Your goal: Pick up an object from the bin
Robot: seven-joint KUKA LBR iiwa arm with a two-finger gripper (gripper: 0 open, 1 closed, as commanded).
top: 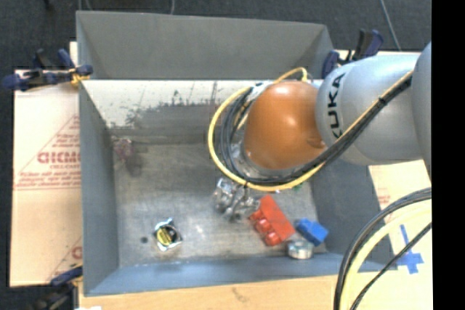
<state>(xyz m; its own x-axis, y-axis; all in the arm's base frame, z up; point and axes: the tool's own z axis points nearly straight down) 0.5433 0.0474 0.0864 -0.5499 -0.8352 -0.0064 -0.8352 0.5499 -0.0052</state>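
Find tool (231, 201) low over floor of bin (98, 170), right of centre, just left of red block (272, 220). Cannot tell opening or any hold. Note blue piece (312, 231) and round silver piece (299, 250) beside block, crowding lower-right corner. See small yellow-black item (166, 236) well apart, lower left, amid open floor.
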